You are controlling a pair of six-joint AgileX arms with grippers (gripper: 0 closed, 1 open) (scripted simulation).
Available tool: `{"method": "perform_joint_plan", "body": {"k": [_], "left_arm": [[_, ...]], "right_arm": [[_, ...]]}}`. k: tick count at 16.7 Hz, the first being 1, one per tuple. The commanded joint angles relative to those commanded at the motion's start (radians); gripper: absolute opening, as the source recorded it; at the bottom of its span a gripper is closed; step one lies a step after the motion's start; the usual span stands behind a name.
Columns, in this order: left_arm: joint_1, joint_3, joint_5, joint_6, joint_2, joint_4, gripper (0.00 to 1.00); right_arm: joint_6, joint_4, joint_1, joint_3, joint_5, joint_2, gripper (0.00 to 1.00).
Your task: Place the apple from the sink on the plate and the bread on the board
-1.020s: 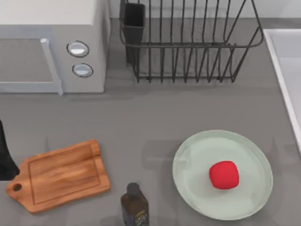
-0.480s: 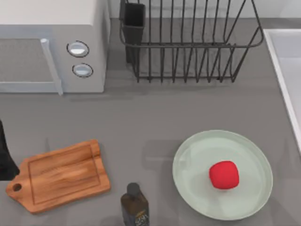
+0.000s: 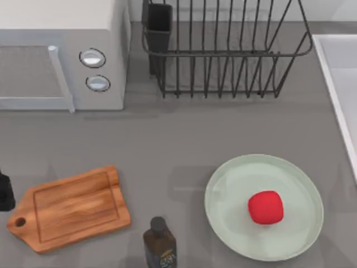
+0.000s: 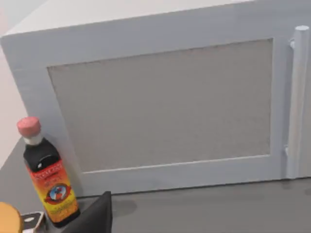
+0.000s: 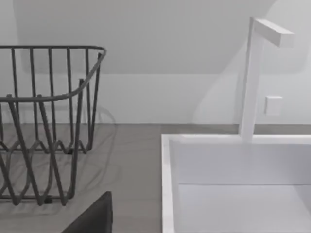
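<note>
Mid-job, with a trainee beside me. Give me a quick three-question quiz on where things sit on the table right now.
1. Pick one. The apple is: A on the plate, B beside it, C on the board.
2. True or false: something lies on the board.
3. Fill in: between board and plate, at the top view's bottom edge, stands a dark ____.

Key: 1 A. 2 False. 3 bottle.

On the grey bench [image 3: 167, 151] are set a microwave [image 3: 61, 53], a wire rack [image 3: 223, 50], the board [image 3: 70, 207], the plate [image 3: 228, 223], a dark bottle [image 3: 159, 243] and the sink [image 3: 337, 84].
</note>
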Motion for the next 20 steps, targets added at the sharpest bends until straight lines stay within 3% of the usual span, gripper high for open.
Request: {"method": "perform_joint_plan", "body": {"k": [13,20], "left_arm": [[0.214,0.713,0.000,0.884,1.147,-0.626,1.00],[0.285,0.951,0.000,1.179,1.520,-0.837,1.00]], "right_arm": [[0.000,0.000,0.000,0.000,0.000,0.000,1.00],[0.000,0.000,0.000,0.000,0.000,0.000,1.00]]}}
